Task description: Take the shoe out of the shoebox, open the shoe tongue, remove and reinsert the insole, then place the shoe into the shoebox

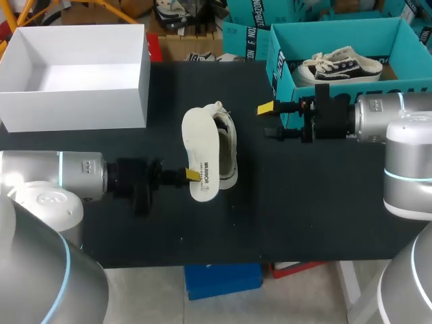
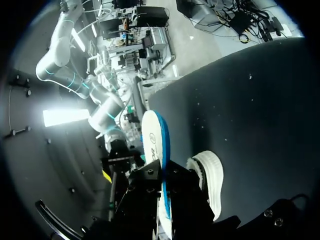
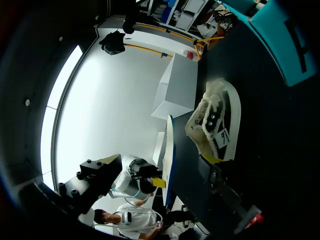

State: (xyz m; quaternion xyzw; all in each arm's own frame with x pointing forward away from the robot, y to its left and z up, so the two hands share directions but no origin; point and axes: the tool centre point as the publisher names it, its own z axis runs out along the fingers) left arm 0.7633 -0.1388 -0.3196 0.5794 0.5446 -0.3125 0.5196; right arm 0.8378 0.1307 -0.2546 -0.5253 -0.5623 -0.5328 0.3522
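Note:
A white insole (image 1: 201, 152) is held flat just above the pale sneaker (image 1: 228, 143), which stands upright mid-table. My left gripper (image 1: 192, 175) is shut on the insole's heel end. In the left wrist view the insole (image 2: 156, 142) stands edge-on between the black fingers, its blue underside showing, with the sneaker (image 2: 210, 172) beside it. My right gripper (image 1: 270, 120) hangs open and empty just right of the sneaker, in front of the teal shoebox (image 1: 283, 81). In the right wrist view the sneaker (image 3: 216, 120) and the insole (image 3: 169, 150) lie ahead of the fingers.
A second dark-trimmed sneaker (image 1: 341, 65) lies inside the teal shoebox. A white open box (image 1: 74, 108) stands at the back left. The black tabletop (image 1: 304, 202) runs bare along the front and right.

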